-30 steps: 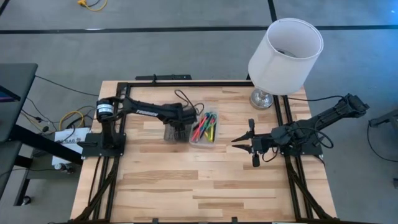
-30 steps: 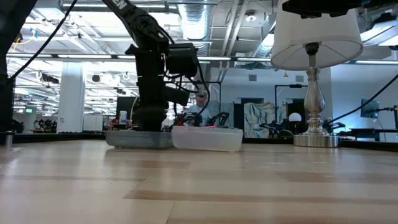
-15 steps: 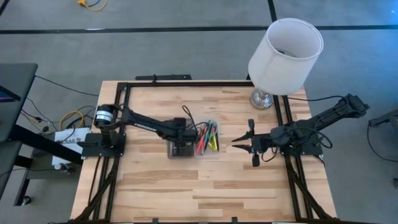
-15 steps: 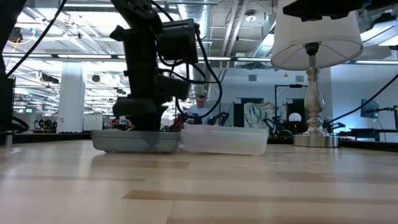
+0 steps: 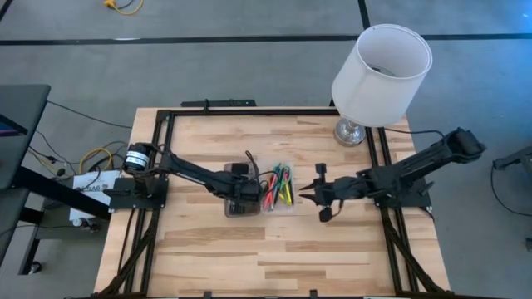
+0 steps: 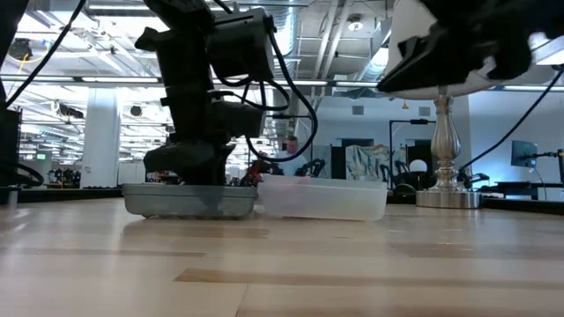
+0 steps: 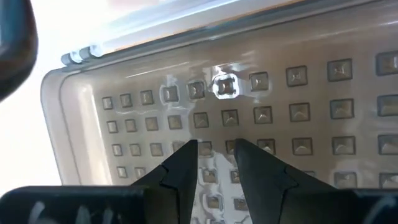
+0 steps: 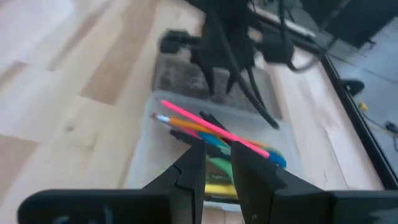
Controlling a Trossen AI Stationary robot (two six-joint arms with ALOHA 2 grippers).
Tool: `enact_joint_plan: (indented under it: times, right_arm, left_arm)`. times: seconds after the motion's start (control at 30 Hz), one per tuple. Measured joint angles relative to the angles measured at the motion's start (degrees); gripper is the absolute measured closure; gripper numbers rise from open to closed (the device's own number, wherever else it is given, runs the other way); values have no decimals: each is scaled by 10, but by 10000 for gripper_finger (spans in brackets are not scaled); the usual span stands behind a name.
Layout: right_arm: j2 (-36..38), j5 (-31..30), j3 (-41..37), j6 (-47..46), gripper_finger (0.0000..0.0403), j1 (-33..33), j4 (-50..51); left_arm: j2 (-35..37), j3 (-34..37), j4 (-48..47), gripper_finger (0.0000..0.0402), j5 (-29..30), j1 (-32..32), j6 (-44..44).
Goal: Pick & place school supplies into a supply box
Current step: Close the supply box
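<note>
I have the left gripper (image 5: 242,196) pressing down on the grey, grid-studded lid (image 7: 261,118) directly beneath its nearly pressed-together fingertips, apparently steadying the opened supply box (image 5: 259,193). Just ahead of my right gripper (image 5: 309,193), its narrow-gapped fingers holding nothing, the clear tray cradles pink, yellow and green pens (image 8: 214,146).

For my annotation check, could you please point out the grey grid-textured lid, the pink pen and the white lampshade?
Grey translucent grid-textured lid (image 7: 280,118): left wrist view, on its studded surface.
Pink pen (image 8: 205,126): right wrist view, mid-shaft.
White fabric lampshade (image 5: 378,79): high view, on its outer side wall.
</note>
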State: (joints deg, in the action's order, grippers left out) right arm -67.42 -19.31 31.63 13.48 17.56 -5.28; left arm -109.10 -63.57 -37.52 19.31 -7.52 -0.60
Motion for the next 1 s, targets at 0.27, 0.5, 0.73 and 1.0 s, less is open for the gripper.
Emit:
enact_joint_plan:
  times: [0.27,0.5,0.73,1.0]
  right_arm:
    - [-99,94,0,4,332,-85,-71]
    - [-165,115,0,29,332,-145,-153]
    - [-231,162,10,25,332,-181,-187]
    - [-282,164,28,19,332,-184,-193]
  left_arm:
    - [32,6,-23,292,35,-23,-14]
    - [91,4,-14,292,47,-38,-16]
    - [122,3,-15,292,97,-49,-19]
    - [162,2,-133,292,211,-54,-139]
